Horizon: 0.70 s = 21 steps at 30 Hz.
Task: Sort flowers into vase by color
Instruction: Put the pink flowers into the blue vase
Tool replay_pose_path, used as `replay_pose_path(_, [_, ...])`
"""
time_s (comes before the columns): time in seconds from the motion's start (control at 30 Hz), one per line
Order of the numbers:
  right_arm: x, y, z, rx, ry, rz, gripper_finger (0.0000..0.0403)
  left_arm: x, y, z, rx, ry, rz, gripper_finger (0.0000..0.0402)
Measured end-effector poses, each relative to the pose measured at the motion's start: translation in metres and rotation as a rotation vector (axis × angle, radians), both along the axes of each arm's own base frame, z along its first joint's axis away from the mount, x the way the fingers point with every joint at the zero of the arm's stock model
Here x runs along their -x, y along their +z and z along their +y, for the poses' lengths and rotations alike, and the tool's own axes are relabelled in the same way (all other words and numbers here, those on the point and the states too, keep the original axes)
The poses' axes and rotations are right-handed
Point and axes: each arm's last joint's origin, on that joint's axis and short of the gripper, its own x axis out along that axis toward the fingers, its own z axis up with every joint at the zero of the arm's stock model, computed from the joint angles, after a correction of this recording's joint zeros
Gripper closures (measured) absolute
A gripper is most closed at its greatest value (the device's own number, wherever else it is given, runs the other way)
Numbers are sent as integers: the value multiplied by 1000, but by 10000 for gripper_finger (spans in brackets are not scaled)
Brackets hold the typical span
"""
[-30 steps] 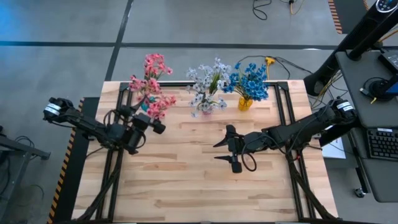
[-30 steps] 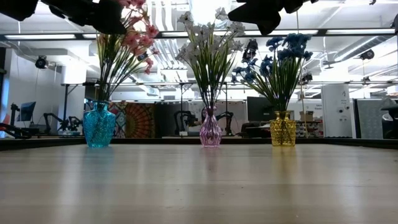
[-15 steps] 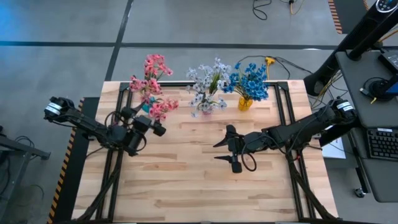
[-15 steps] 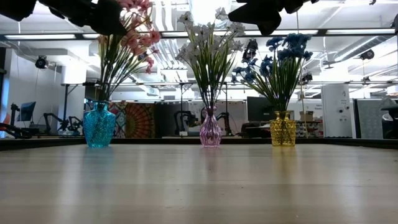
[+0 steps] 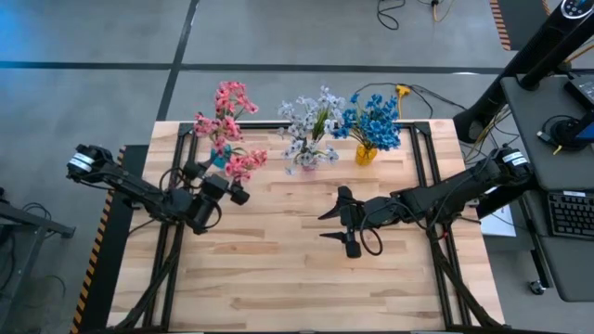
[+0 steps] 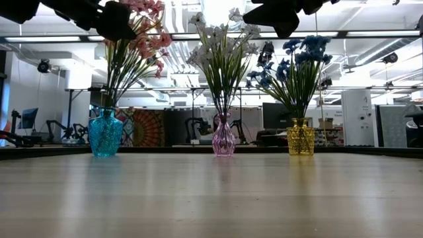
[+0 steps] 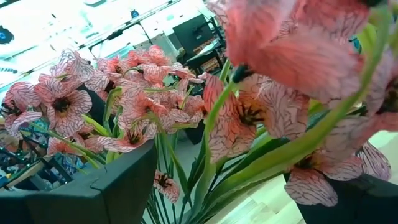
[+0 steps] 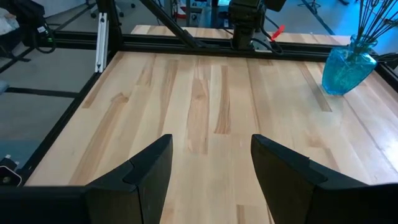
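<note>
The wooden surface (image 5: pixel 278 260) carries three vases along the frame's upper edge, holding pink flowers (image 5: pixel 227 130), white flowers (image 5: pixel 308 130) and blue flowers (image 5: pixel 373 122); workshop behind. Left gripper (image 5: pixel 237 190), fingers apart, empty, beside pink blossoms. Right gripper (image 5: pixel 339 223) parted, empty, mid-frame.

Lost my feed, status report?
Left gripper open beside pink flowers in teal glass vase. Right gripper open, empty, mid-table. Nothing obstructing.

A pale wooden table (image 5: pixel 278 269) carries three vases in a row along its far edge: a teal vase (image 6: pixel 105 133), a pink vase (image 6: pixel 223 137) in the middle, and a yellow vase (image 6: pixel 301 137), each standing upright
</note>
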Motion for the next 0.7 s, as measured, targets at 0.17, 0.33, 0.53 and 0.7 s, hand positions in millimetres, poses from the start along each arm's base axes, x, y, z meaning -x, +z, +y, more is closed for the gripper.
replay_pose_path(0.17, [0,0,0,0,0,0,193,-1,8,-1,4,-2,-10,80])
replay_pose_path(0.33, [0,0,0,-2,-1,0,193,-1,11,-3,8,-14,-19,71])
replay_pose_path(0.53, [0,-1,0,-21,-10,14,193,1,8,-8,8,-41,-17,70])
replay_pose_path(0.7, [1,-2,0,-27,-13,21,193,2,6,-11,5,-54,-12,70])
